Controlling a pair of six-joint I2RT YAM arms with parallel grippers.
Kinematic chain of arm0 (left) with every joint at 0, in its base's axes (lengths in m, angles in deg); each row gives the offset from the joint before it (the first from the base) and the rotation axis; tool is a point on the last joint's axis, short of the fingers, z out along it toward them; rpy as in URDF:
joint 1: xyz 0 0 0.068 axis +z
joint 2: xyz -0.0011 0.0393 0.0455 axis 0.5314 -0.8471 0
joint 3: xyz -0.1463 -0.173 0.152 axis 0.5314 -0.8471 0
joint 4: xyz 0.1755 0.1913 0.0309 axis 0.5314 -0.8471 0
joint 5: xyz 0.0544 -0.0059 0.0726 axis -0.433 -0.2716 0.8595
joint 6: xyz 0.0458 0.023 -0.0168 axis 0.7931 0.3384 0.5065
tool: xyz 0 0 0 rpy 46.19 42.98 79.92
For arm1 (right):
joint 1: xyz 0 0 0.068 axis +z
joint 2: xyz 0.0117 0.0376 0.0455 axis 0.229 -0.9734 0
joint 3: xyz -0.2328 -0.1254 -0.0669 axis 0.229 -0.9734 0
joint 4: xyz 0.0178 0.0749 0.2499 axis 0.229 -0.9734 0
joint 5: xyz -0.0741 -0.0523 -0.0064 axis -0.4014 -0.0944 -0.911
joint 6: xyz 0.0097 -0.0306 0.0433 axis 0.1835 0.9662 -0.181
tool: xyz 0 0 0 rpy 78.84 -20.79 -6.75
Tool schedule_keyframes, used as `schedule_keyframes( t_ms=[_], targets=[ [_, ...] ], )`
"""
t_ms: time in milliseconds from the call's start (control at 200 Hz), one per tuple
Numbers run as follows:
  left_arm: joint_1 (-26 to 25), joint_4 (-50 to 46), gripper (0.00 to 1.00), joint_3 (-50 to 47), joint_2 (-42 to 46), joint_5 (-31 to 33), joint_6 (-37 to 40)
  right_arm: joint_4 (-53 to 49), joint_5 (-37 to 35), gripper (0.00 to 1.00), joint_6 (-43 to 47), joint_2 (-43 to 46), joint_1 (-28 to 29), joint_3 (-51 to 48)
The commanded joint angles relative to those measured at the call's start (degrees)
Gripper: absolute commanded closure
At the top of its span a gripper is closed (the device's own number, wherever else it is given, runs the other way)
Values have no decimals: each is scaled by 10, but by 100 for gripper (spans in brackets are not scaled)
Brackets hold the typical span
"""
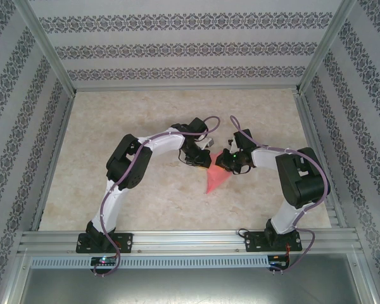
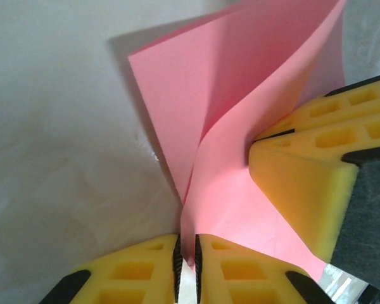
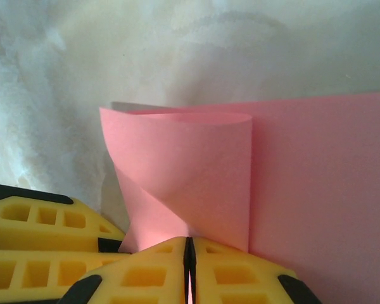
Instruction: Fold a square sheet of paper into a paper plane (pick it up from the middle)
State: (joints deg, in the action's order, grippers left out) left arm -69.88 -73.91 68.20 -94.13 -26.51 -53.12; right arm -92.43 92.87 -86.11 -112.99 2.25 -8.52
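With the thin pink-red paper square (image 1: 216, 179) between its fingers, the left end effector (image 2: 187, 254) is part open. The right end effector (image 3: 189, 256) grips it.

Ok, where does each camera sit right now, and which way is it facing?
Top external: above and behind the bases, looking down at the table; left arm and right arm meet at the pink sheet.
Left wrist: looks along the left gripper, part open around the sheet's edge.
Right wrist: looks along the right gripper, shut on the sheet.
Shared: both wrist views show the other arm's yellow fingers.
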Motion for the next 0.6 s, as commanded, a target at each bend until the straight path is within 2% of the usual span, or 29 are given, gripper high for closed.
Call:
schedule_keyframes(
  t_ms=[0, 215, 385, 500, 595],
  targets=[
    [-18, 1, 80, 8, -18, 3, -3, -39, -46, 89, 21, -4, -6, 0],
    [-18, 8, 72, -3, 23, 9, -13, -39, -50, 90, 26, -7, -6, -5],
    [-24, -1, 64, -25, 65, 55, -21, -32, -50, 91, 25, -7, -7, -12],
    [-34, 13, 62, -66, 103, 76, -41, -24, -46, 91, 22, -8, -6, -15],
    [-45, 52, 62, -108, 131, 61, -70, -16, -39, 91, 18, -8, -8, -19]
  ],
)
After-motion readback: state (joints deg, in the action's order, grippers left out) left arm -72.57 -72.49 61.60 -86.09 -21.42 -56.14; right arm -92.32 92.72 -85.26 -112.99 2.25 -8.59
